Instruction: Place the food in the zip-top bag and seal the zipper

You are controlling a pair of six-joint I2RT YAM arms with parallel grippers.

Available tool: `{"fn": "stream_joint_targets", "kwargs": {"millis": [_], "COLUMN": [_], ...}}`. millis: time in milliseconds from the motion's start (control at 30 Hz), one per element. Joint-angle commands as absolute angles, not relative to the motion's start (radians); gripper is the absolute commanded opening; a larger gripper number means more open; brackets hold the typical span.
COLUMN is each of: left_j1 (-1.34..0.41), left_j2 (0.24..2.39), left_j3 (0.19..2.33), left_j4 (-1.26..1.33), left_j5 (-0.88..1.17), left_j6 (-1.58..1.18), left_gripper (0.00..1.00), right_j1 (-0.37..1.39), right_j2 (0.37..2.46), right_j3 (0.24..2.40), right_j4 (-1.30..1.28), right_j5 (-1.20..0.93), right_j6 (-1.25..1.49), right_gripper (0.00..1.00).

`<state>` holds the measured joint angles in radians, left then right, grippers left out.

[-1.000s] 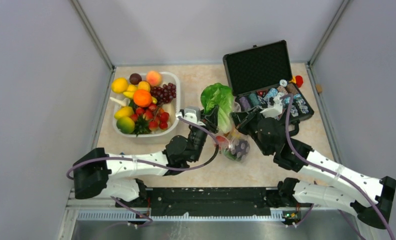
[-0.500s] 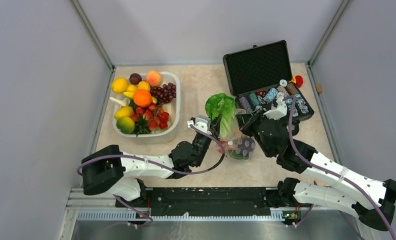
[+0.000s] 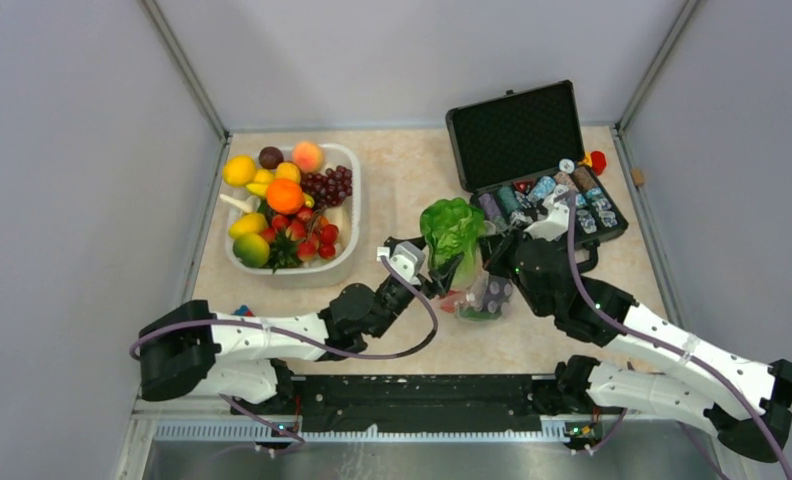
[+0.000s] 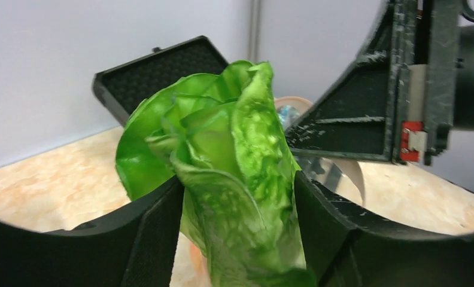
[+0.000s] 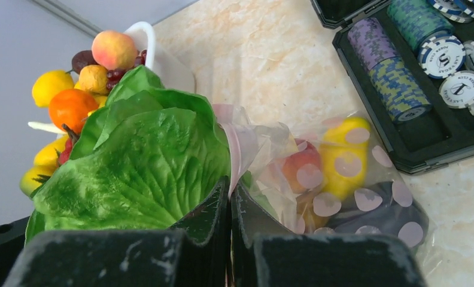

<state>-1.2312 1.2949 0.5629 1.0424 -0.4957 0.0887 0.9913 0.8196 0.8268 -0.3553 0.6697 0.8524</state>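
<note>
Releases the lettuce (image 4: 222,155) from the left end effector (image 4: 237,222), beside the mouth of the zip-top bag (image 5: 342,197); pinches its zipper (image 5: 235,156) in the closed right end effector (image 5: 230,206).

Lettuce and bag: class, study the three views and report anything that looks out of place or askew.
The lettuce stands out: between the left gripper's opening fingers, it rears upright at the mouth of the zip-top bag, mostly outside it, while the right gripper pinches the crumpled rim at the pink zipper.

Green lettuce (image 4: 222,167), pink-dotted clear bag (image 5: 348,197)
</note>
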Motion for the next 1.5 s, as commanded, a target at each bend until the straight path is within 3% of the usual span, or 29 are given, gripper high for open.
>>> {"fn": "stream_joint_targets", "kwargs": {"millis": [0, 467, 733, 867, 1067, 1300, 1467], "left_j1": [-1.219, -1.121, -1.034, -0.939, -0.862, -0.861, -0.861], "left_j2": [1.222, 1.13, 0.99, 0.914, 1.014, 1.143, 1.133], "left_j3": [0.61, 0.741, 0.751, 0.703, 0.763, 0.74, 0.635], "left_j4": [0.829, 0.523, 0.432, 0.389, 0.15, 0.18, 0.371], "left_j5": [-0.328, 0.072, 0.176, 0.204, 0.208, 0.348, 0.433], "left_j6": [0.015, -0.127, -0.222, -0.315, -0.464, -0.585, -0.584], "left_gripper": [0.69, 0.86, 0.92, 0.88, 0.67, 0.64, 0.64], "right_j1": [0.981, 0.972, 0.97, 0.969, 0.967, 0.965, 0.963], "right_j2": [0.76, 0.555, 0.538, 0.534, 0.539, 0.542, 0.539], "right_j3": [0.837, 0.69, 0.689, 0.692, 0.691, 0.717, 0.725], "right_j4": [-0.342, -0.438, -0.502, -0.529, -0.529, -0.574, -0.579], "right_j5": [0.708, 0.795, 0.856, 0.877, 0.88, 0.904, 0.903], "right_j6": [0.817, 0.907, 0.939, 0.962, 0.976, 0.996, 0.998], "right_gripper": [0.0, 0.0, 0.0, 0.0, 0.0, 0.0, 0.0]}}
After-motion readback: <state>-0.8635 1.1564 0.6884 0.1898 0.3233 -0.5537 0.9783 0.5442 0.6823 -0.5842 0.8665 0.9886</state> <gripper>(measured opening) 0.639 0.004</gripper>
